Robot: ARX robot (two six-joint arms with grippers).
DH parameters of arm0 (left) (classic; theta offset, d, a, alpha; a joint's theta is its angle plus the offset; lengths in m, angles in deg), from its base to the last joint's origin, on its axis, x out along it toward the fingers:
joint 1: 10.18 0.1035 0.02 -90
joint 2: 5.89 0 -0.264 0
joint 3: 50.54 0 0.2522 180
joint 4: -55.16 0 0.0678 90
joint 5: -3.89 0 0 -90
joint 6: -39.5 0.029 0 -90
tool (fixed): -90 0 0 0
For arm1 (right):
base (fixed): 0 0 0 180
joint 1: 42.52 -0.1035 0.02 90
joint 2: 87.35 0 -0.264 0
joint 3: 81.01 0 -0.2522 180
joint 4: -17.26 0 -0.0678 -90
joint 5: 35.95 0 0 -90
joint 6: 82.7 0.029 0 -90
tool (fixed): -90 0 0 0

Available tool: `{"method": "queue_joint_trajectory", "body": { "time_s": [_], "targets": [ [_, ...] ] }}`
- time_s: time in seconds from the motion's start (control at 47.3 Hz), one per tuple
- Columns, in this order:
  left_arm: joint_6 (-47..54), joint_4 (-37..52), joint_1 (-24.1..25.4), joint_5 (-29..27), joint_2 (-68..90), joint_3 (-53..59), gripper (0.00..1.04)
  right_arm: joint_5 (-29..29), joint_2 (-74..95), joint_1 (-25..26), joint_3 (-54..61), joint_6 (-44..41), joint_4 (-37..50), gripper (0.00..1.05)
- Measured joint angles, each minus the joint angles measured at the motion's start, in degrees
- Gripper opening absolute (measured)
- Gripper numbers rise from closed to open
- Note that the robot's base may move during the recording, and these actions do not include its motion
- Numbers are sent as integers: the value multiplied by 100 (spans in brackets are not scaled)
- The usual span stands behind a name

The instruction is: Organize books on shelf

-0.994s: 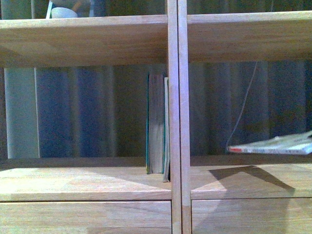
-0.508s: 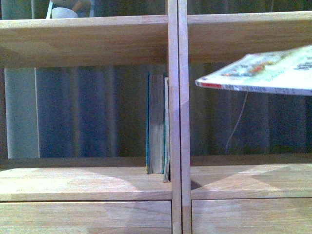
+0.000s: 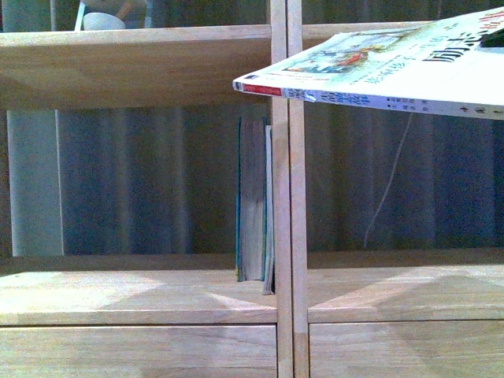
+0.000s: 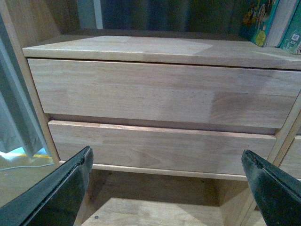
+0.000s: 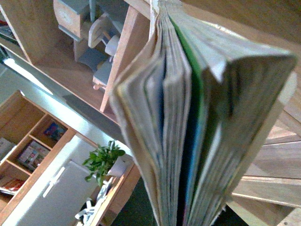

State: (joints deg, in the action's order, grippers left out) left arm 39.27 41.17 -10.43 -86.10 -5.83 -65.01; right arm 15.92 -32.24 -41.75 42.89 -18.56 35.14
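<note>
1. We see the shelf head-on in the front view: thick pale boards, with an upright divider splitting it into a left and a right compartment.
2. A few tall books stand upright at the right end of the left compartment, pressed against the divider, with their page edges turned towards us.
3. The paperback is up in the air in front of the right compartment, at the height of the upper board. It lies nearly flat with its cover picture up, sloping down to the left.
4. Its red-tipped spine corner reaches left across the front of the divider, above the standing books and clear of them.
5. In the right wrist view we look straight along the paperback's fanned page edges, which fill most of the picture.
6. The right claw's fingers show at the bottom of that view, on both sides of the paperback. The paperback hangs free just before that wrist's camera, so we take it to be clamped there.
7. The left claw is spread wide, its black fingers at opposite sides of its view, with nothing between them.
8. It is low, facing the two drawer fronts of the left column and touching neither.
9. A thin cord hangs behind the right compartment.
</note>
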Motion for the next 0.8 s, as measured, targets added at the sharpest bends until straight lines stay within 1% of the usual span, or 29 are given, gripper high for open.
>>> {"method": "queue_joint_trajectory", "body": {
  "time_s": [0.021, 0.063, 0.085, 0.106, 0.127, 0.212, 0.233, 0.338, 0.423, 0.508, 0.571, 0.635, 0.656, 0.74, 0.804],
  "targets": [
    [-63, 28, 20, 74, 13, 2, 97, 9, -2, -22, 0, -15, -7, 7],
    [-409, 280, 131, 424, 151, 2, 97, 57, -9, -101, 0, -74, -52, 7],
    [-647, 533, 227, 612, 295, -2, 97, 77, -9, -133, 0, -98, -74, 7],
    [-1051, 968, 387, 903, 610, -22, 97, 107, -9, -164, 0, -129, -101, 7],
    [-1325, 1252, 483, 1051, 859, -46, 97, 122, -9, -192, 0, -149, -131, 7],
    [-2162, 2157, 774, 1423, 1762, -236, 97, 127, -9, -271, 0, -234, -201, 7],
    [-2212, 2275, 811, 1453, 1891, -273, 97, 146, -9, -289, 0, -251, -216, 7],
    [-2983, 3167, 1051, 2004, 2885, -708, 97, 238, -13, -367, 0, -350, -267, 7],
    [-3451, 3637, 1141, 2396, 3416, -1001, 97, 282, -20, -468, 0, -398, -289, 7],
    [-4142, 4247, 1145, 2743, 3978, -1292, 97, 310, -20, -568, -7, -400, -289, 7],
    [-4883, 4942, 979, 2761, 4481, -1515, 97, 476, -20, -767, -61, -396, -291, 7],
    [-5650, 5451, 647, 2476, 4874, -1718, 97, 673, -24, -970, -122, -396, -293, 7],
    [-5908, 5663, 442, 2323, 5025, -1799, 97, 719, -31, -1043, -142, -396, -295, 7],
    [-6328, 6092, -181, 1926, 5394, -2024, 97, 855, -66, -1322, -199, -400, -363, 7],
    [-6470, 6229, -507, 1742, 5574, -2153, 97, 879, -105, -1478, -225, -404, -435, 7]
  ]
}}
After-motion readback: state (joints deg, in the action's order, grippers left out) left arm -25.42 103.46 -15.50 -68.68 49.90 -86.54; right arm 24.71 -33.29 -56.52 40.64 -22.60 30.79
